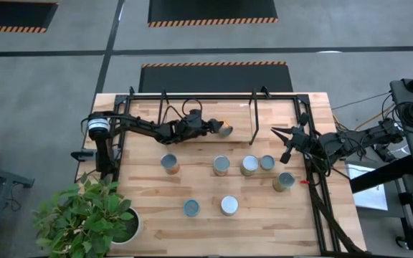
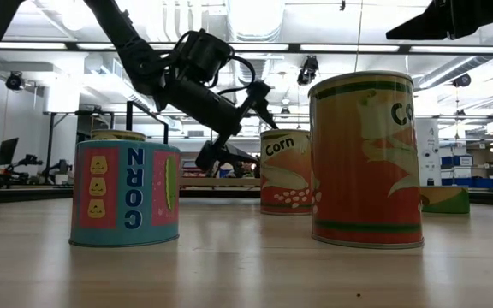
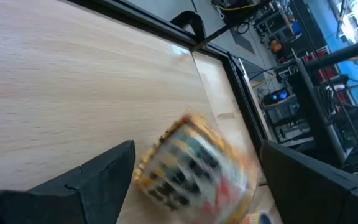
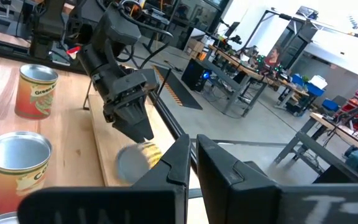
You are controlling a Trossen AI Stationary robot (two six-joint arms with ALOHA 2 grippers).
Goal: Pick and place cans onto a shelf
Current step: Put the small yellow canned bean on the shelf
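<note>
While spread wide, left gripper (image 1: pixel 216 127) straddles a can (image 1: pixel 225 130)

High view looks straight down; low view sits level at tabletop; both show the left gripper (image 1: pixel 217 127).

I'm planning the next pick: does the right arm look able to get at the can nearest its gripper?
Probably yes. The right gripper sits apart from that can, with bare table between and nothing over its top.
</note>
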